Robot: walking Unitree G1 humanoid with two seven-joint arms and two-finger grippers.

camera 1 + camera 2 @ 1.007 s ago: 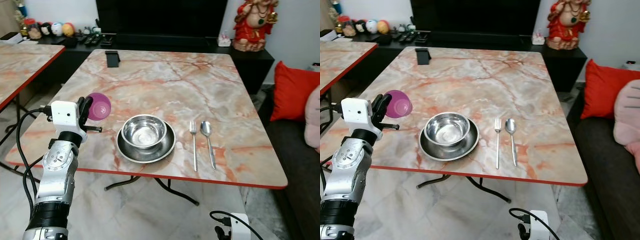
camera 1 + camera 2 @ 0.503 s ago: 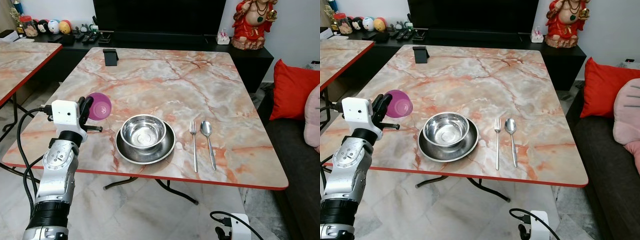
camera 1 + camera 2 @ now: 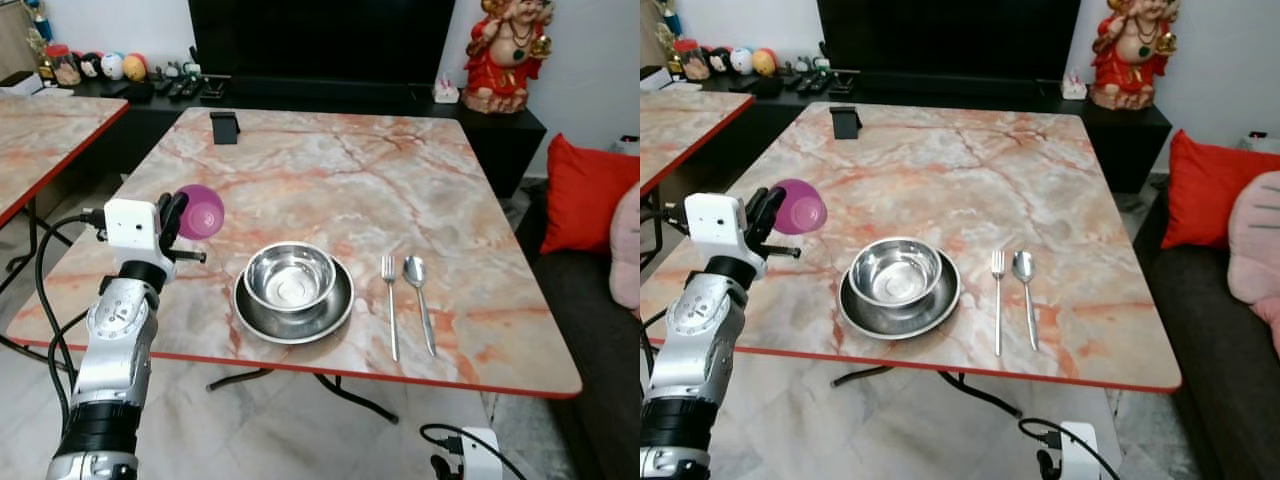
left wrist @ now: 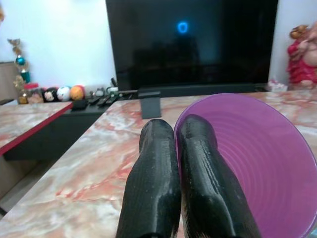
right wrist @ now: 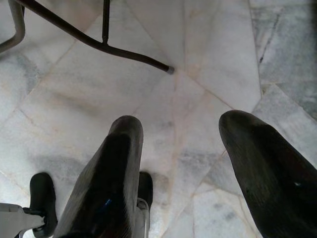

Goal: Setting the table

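Note:
My left gripper (image 3: pixel 180 213) is shut on the rim of a purple plastic cup (image 3: pixel 202 211), held tilted above the left side of the marble table (image 3: pixel 340 170). From the left wrist, the black fingers (image 4: pixel 198 188) pinch the purple cup (image 4: pixel 257 168) wall. A steel bowl (image 3: pixel 290 277) sits in a steel plate (image 3: pixel 294 308) near the table's front edge, right of the cup. A fork (image 3: pixel 389 300) and a spoon (image 3: pixel 419 295) lie side by side right of the plate. My right gripper (image 5: pixel 181 148) hangs open over the tiled floor.
A small black stand (image 3: pixel 224 127) sits at the table's far left. A second marble table (image 3: pixel 45 125) is to the left. A dark sofa with a red cushion (image 3: pixel 588 195) is at the right. A TV cabinet (image 3: pixel 320 95) and a red statue (image 3: pixel 510 55) stand behind.
The camera shifted slightly; the whole scene sits a little lower and to the right. My left gripper still holds the cup at about the same spot.

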